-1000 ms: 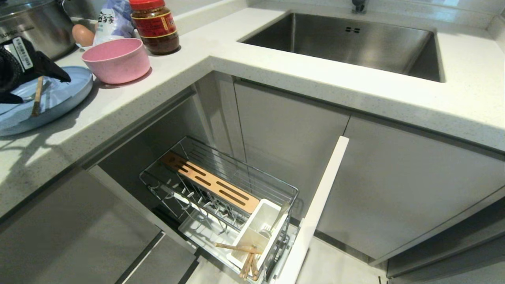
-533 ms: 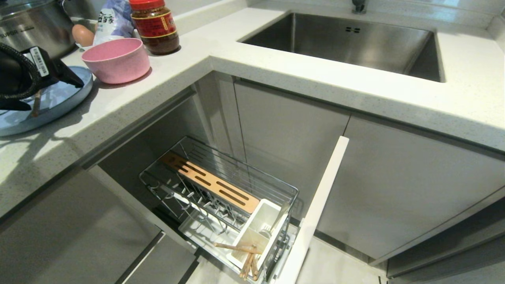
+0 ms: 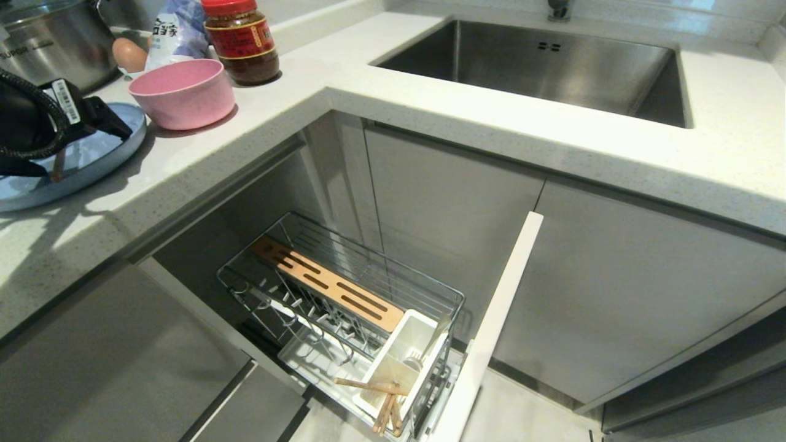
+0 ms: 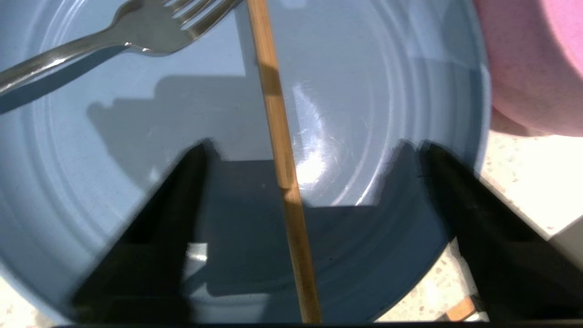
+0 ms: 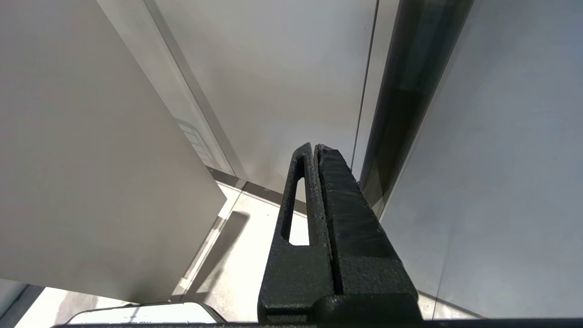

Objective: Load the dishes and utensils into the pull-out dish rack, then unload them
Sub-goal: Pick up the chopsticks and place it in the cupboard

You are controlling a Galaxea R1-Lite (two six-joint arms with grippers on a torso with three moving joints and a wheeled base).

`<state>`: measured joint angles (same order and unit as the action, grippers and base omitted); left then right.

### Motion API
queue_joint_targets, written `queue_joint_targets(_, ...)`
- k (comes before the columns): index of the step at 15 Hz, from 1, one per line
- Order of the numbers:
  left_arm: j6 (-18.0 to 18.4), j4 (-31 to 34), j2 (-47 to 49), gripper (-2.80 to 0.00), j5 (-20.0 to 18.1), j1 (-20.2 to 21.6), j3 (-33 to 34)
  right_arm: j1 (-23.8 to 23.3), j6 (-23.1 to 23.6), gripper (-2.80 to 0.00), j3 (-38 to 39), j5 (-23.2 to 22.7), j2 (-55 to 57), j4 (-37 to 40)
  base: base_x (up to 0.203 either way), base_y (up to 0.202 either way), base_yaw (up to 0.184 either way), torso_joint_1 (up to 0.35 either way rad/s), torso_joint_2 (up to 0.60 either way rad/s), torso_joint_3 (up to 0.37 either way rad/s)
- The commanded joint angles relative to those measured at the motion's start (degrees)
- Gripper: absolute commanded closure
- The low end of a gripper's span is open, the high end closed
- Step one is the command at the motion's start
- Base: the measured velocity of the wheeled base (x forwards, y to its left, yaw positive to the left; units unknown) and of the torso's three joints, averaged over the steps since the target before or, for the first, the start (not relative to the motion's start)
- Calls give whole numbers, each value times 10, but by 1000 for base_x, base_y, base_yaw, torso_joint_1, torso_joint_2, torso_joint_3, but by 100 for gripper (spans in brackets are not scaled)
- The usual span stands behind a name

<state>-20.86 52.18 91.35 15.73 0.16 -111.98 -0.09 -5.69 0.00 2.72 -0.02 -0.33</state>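
Left end effector (image 4: pixel 309 150): fingers spread wide, low over the light blue plate (image 3: pixel 92 161) at the worktop's (image 3: pixel 258 123) far left, straddling one chopstick (image 4: pixel 278 150), apparently so they can close across it.
Fork (image 4: pixel 114 38): lies on the plate beside that chopstick.
Pink bowl (image 3: pixel 182 93): just right of the plate.
Pull-out dish rack (image 3: pixel 344 294): drawn out below; its utensil cup (image 3: pixel 399 362) holds chopsticks (image 3: pixel 384 405).
Right end effector (image 5: pixel 314 152): pressed together, parked by the cabinets.

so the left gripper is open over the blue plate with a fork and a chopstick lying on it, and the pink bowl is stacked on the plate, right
Not quite. The pink bowl stands on the counter beside the blue plate, not on it, as the head view shows. The rest holds: left gripper open over the plate, with fork and chopstick on it.
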Motion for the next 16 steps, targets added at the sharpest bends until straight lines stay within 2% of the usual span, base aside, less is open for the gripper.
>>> queue_joint_targets(1, -1, 5, 4, 0, 1, 1, 1, 0, 0, 0, 0, 0, -2, 0, 0, 0, 0, 0, 0, 0)
queue_joint_targets(13, -1, 6, -3, 0, 9, 1, 0, 0, 0, 0, 0, 0, -2, 0, 0, 0, 0, 0, 0, 0)
queue_joint_targets(16, -2, 5, -37, 0, 10, 0, 0, 0, 0, 0, 0, 0, -2, 0, 0, 0, 0, 0, 0, 0)
